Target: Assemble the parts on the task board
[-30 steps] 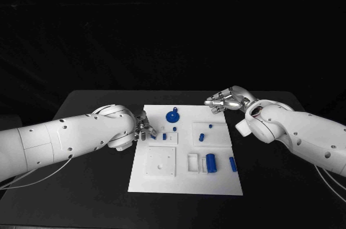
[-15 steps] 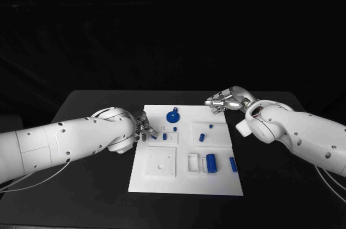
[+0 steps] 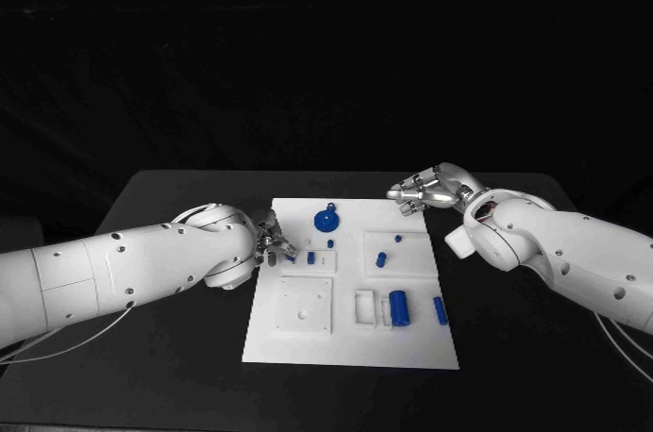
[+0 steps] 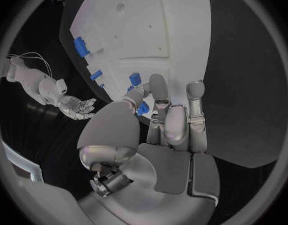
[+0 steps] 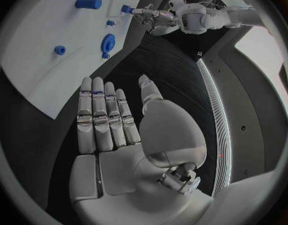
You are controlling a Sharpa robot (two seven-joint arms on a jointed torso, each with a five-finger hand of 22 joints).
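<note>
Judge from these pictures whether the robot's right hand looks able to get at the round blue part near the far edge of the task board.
Probably yes. The right hand hangs open off the board's far right corner, holding nothing, and bare white task board lies between it and the round blue part. The left hand is at the opposite edge.

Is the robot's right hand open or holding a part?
Open: the right hand shows a bare palm, fingers extended, hovering off the task board.

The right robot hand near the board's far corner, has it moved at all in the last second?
No. The right robot hand sits at the same spot beside the far right corner of the task board, open and empty.
</note>
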